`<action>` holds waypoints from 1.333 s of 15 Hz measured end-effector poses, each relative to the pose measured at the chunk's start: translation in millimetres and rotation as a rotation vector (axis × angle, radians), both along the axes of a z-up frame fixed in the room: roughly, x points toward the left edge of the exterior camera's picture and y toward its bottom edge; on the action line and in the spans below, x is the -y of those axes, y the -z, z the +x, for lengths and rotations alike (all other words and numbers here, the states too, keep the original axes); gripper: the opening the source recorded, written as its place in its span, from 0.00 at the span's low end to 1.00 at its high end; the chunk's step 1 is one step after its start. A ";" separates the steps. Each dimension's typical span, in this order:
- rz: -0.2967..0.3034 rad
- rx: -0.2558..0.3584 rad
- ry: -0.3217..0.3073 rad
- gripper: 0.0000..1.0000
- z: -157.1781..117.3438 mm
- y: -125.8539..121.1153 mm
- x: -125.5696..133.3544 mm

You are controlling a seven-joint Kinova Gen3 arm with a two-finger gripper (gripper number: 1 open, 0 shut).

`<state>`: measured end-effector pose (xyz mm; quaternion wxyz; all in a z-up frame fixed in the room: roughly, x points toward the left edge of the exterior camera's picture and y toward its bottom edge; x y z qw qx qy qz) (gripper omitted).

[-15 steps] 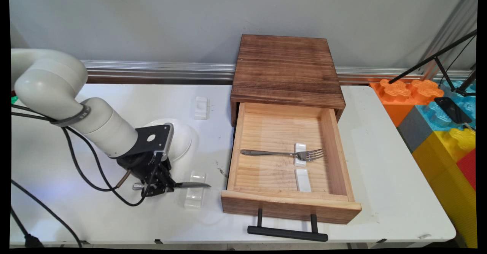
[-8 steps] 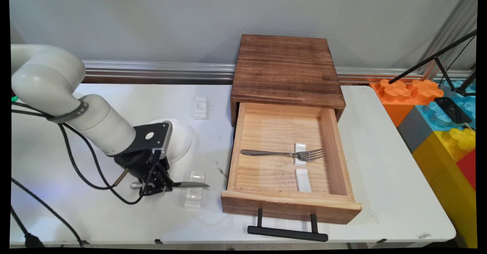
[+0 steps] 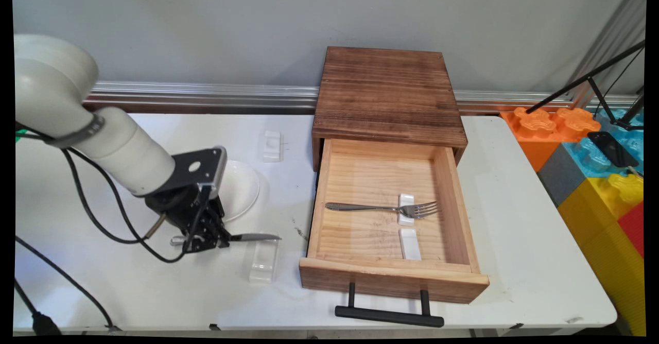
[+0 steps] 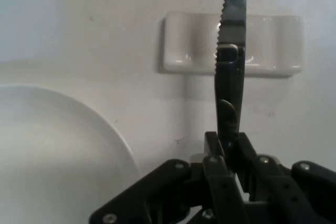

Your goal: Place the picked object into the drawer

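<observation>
1. While you look at the left half of the table (image 3: 515, 241), you see the gripper (image 3: 208, 241) clamped on the handle of a knife (image 3: 252, 237), just beside the white plate (image 3: 242, 189).
2. Your knife hangs level above a white cutlery rest (image 3: 262, 264); in the hand view its serrated blade (image 4: 233, 9) crosses over that rest (image 4: 268, 43). Whether the blade touches the rest, you cannot tell.
3. You can judge the knife as stiff, light, smooth steel, likely to twist between the fingers; the hold sits on the handle, well clear of the teeth.
4. You find the open wooden drawer (image 3: 391, 277) to the right, with a fork (image 3: 383, 208) lying across one small white rest (image 3: 405, 202) and a second rest (image 3: 410, 244) bare beside it.
5. Your view of the knife's handle end is mostly blocked by the gripper's linkage, and the blade tip runs off the hand view's top edge.
6. You also see another white rest (image 3: 272, 145) farther back, near the drawer's cabinet (image 3: 386, 91).
</observation>
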<state>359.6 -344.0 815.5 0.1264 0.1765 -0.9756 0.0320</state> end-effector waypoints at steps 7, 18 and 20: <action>-0.033 -0.019 -0.002 0.00 -0.9 -60.2 -2.0; -0.082 -0.089 0.021 0.00 -41.1 -133.7 14.4; -0.070 -0.103 0.032 0.00 -55.3 -138.0 18.4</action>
